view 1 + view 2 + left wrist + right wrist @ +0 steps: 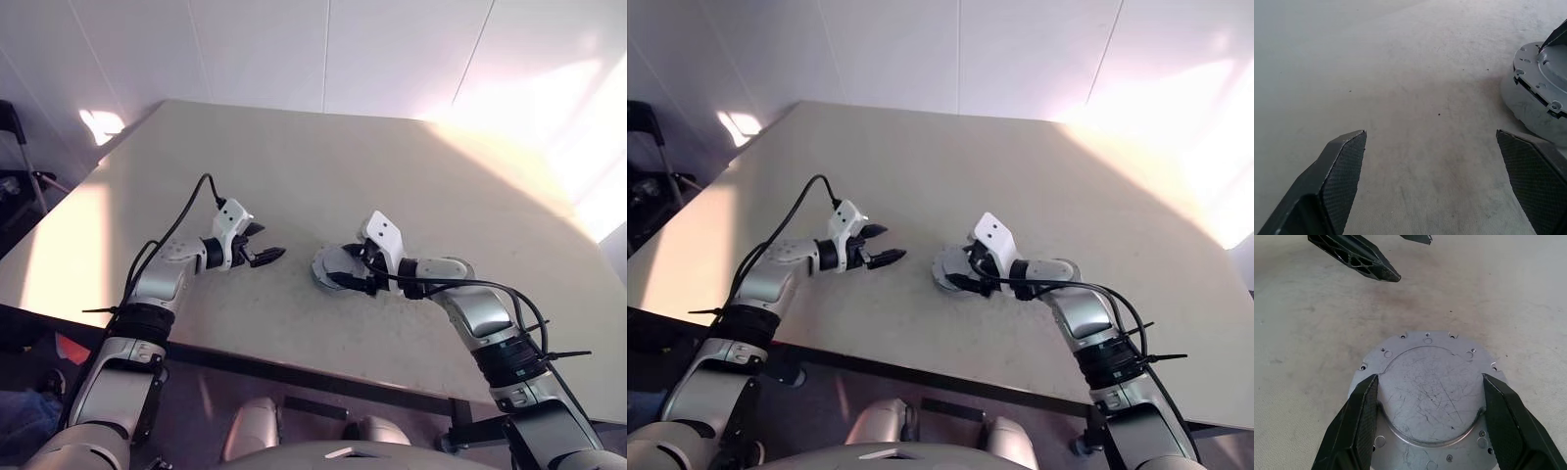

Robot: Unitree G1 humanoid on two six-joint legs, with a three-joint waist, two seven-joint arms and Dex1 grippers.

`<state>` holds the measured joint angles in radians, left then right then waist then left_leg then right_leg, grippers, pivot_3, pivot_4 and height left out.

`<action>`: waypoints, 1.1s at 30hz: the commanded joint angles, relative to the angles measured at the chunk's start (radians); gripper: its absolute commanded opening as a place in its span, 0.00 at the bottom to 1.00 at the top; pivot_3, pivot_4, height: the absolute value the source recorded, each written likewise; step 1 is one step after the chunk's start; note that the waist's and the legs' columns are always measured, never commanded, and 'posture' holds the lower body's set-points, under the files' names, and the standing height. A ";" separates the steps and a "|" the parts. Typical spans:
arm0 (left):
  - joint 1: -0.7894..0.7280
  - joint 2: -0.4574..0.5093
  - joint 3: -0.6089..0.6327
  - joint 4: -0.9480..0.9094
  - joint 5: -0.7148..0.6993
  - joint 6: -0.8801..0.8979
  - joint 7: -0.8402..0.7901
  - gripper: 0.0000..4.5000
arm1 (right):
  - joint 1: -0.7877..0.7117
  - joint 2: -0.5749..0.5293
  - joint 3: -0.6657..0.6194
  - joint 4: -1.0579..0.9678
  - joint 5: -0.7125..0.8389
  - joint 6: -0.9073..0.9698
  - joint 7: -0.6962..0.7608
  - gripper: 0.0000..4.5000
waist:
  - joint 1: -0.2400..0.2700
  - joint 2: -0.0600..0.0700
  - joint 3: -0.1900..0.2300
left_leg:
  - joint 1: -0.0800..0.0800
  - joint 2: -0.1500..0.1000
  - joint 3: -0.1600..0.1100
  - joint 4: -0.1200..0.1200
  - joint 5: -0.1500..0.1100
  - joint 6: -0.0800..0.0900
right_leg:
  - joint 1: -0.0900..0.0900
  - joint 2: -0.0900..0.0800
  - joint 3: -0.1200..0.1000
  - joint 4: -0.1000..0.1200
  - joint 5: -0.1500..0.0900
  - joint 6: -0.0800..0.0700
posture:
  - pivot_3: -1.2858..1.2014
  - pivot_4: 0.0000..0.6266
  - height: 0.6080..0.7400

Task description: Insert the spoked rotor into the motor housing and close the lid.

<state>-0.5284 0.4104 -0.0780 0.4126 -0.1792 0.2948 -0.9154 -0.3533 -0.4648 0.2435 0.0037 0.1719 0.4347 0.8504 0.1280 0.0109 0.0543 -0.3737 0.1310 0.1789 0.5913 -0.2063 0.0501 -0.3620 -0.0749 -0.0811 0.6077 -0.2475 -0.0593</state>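
Observation:
The lid, a grey scratched metal disc with a raised round centre and small holes round its rim, lies flat on the motor housing. My right gripper reaches over it, a black finger pressed on each side of the raised centre. Under the lid a round pale body, the motor housing, shows just its side wall. The spoked rotor is hidden. My left gripper hovers open a short way to the left of the lid, with nothing between its fingers.
The beige table stretches wide behind and to both sides of the lid, with its front edge close below the arms. A dark chair stands beyond the table's left corner.

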 commanded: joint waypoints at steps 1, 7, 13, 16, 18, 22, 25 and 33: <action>-0.011 0.006 0.007 -0.022 -0.006 -0.006 -0.002 1.00 | 0.020 -0.028 0.017 0.014 -0.030 0.000 0.011 0.69 | 0.000 0.000 0.000 | 0.000 0.000 0.000 0.000 0.000 0.000 | 0.000 0.000 0.000 0.000 0.000 0.000 | 0.52 0.00 1.00; -0.010 0.006 0.009 -0.020 -0.006 -0.007 -0.001 1.00 | 0.035 -0.037 0.030 0.006 -0.021 -0.008 0.038 0.69 | 0.000 0.000 0.000 | 0.000 0.000 0.000 0.001 0.000 0.001 | 0.001 0.000 0.000 0.000 0.000 0.000 | 0.52 0.00 1.00; -0.007 0.006 0.010 -0.022 -0.006 -0.007 0.002 1.00 | 0.039 -0.025 0.000 -0.018 0.039 0.014 0.071 0.69 | 0.000 0.000 0.000 | 0.000 0.000 0.000 0.001 -0.001 0.002 | 0.001 0.000 0.000 0.000 0.000 0.000 | 0.52 0.00 1.00; -0.007 0.006 0.010 -0.021 -0.006 -0.007 0.003 1.00 | 0.037 -0.017 -0.014 -0.021 0.056 0.013 0.080 0.69 | -0.002 0.000 0.000 | 0.000 0.000 0.000 0.001 -0.001 0.002 | 0.001 0.000 0.000 0.000 0.000 0.000 | 0.52 0.00 1.00; -0.006 0.005 0.011 -0.020 -0.006 -0.008 0.004 1.00 | 0.033 -0.014 -0.019 -0.021 0.057 0.016 0.079 0.69 | -0.004 0.000 0.000 | 0.000 0.001 0.000 0.001 -0.001 0.002 | 0.001 0.000 0.000 0.000 0.000 0.000 | 0.52 0.00 1.00; -0.006 0.005 0.011 -0.019 -0.006 -0.010 0.004 1.00 | 0.024 -0.003 -0.024 -0.011 0.051 0.017 0.064 0.69 | -0.005 0.000 0.000 | 0.001 0.001 0.000 0.002 -0.001 0.002 | 0.001 0.000 0.000 0.001 0.000 0.000 | 0.52 0.00 1.00; -0.006 0.005 0.011 -0.018 -0.005 -0.010 0.004 1.00 | 0.022 0.003 -0.027 -0.009 0.046 0.015 0.054 0.69 | -0.005 0.000 0.000 | 0.001 0.001 0.000 0.002 -0.001 0.001 | 0.001 0.000 0.000 0.001 0.000 0.000 | 0.52 0.00 1.00; -0.005 0.005 0.009 -0.015 -0.003 -0.011 0.005 1.00 | 0.011 -0.016 -0.026 -0.047 0.024 -0.010 0.050 0.69 | -0.004 0.000 0.000 | 0.001 0.001 0.000 0.002 -0.001 0.001 | 0.001 0.000 0.000 0.001 0.000 0.000 | 0.52 0.00 1.00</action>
<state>-0.5274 0.4102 -0.0778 0.4144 -0.1778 0.2944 -0.9115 -0.3290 -0.4699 0.2208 -0.0136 0.1986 0.4366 0.8996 0.1236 0.0109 0.0543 -0.3728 0.1320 0.1789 0.5932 -0.2068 0.0509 -0.3612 -0.0748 -0.0811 0.6089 -0.2475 -0.0593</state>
